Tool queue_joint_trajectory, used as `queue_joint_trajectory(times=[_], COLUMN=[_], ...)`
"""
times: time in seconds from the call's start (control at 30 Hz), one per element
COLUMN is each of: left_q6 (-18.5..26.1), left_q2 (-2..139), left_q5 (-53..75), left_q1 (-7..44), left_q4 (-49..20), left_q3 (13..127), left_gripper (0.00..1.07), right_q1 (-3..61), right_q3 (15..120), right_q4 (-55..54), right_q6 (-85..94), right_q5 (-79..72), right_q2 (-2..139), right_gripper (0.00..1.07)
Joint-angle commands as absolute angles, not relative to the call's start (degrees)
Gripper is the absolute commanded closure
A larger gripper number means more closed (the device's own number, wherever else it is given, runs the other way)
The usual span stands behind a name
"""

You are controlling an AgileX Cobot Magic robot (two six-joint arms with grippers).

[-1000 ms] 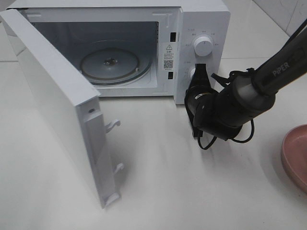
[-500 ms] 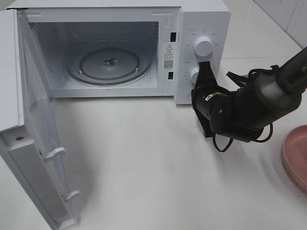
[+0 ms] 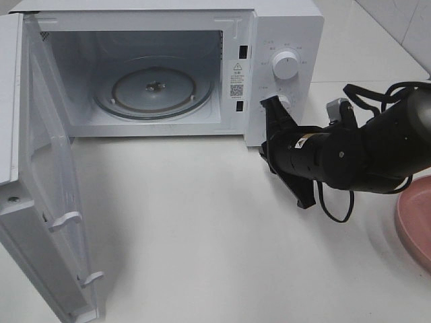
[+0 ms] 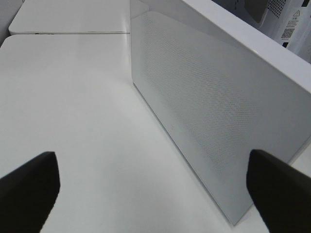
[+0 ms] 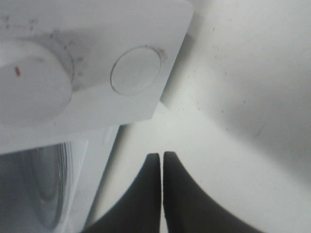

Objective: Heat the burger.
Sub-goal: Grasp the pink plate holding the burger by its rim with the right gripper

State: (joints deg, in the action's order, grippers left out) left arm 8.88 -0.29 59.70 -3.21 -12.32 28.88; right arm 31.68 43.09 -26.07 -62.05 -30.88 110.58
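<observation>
Black fingers pressed together on nothing, the right pincer [image 3: 271, 105] hangs near the lower dial [image 3: 285, 100] of a white microwave [image 3: 283, 27]. Its door [image 3: 40, 168] stands wide open over the worktop [image 3: 202, 222], showing the glass turntable [image 3: 153, 91]. The left pincer [image 4: 150, 155], spread wide and holding nothing, faces that door; a pink plate [image 3: 414, 215] sits at the right edge, and no view shows the burger.

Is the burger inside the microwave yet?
No, the glass turntable inside the open microwave lies bare.
</observation>
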Motion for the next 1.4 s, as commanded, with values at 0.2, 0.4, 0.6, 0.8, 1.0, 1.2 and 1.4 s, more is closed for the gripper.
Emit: queue_joint_trajectory(times=[0.2, 0.4, 0.6, 0.8, 1.0, 1.2, 1.4], left_q6=[8.7, 8.7, 8.7, 8.7, 8.7, 8.7, 8.7], left_q2=[-1.4, -1.4, -1.4, -1.4, -1.4, -1.4, -1.4], left_q5=[59.5, 59.5, 59.5, 59.5, 59.5, 59.5, 59.5], left_q1=[-2.9, -2.9, -2.9, -2.9, -2.9, -2.9, -2.9], left_q4=[-12.5, -12.5, -12.5, -12.5, -12.5, -12.5, -12.5], left_q3=[28.9, 28.9, 28.9, 28.9, 28.9, 28.9, 28.9], left_gripper=[0.07, 0.07, 0.07, 0.07, 0.07, 0.07, 0.07], right_q1=[31.4, 31.4, 31.4, 31.4, 31.4, 31.4, 31.4], right_q3=[42.9, 42.9, 42.9, 44.2, 47.3, 48.2, 48.2], right_q4=[-21.1, -21.1, -21.1, -18.2, -9.0, -3.2, -0.4], right_q6=[-39.5, -25.6, -12.6, -2.1, 0.0, 0.0, 0.0], right_q5=[-15.7, -8.1, -0.4, 8.7, 19.4, 23.3, 26.7], right_q2=[103.7, 101.1, 98.8, 96.0, 94.3, 92.5, 89.0], right_gripper=[1.05, 1.04, 1.02, 1.0, 0.99, 0.98, 0.95])
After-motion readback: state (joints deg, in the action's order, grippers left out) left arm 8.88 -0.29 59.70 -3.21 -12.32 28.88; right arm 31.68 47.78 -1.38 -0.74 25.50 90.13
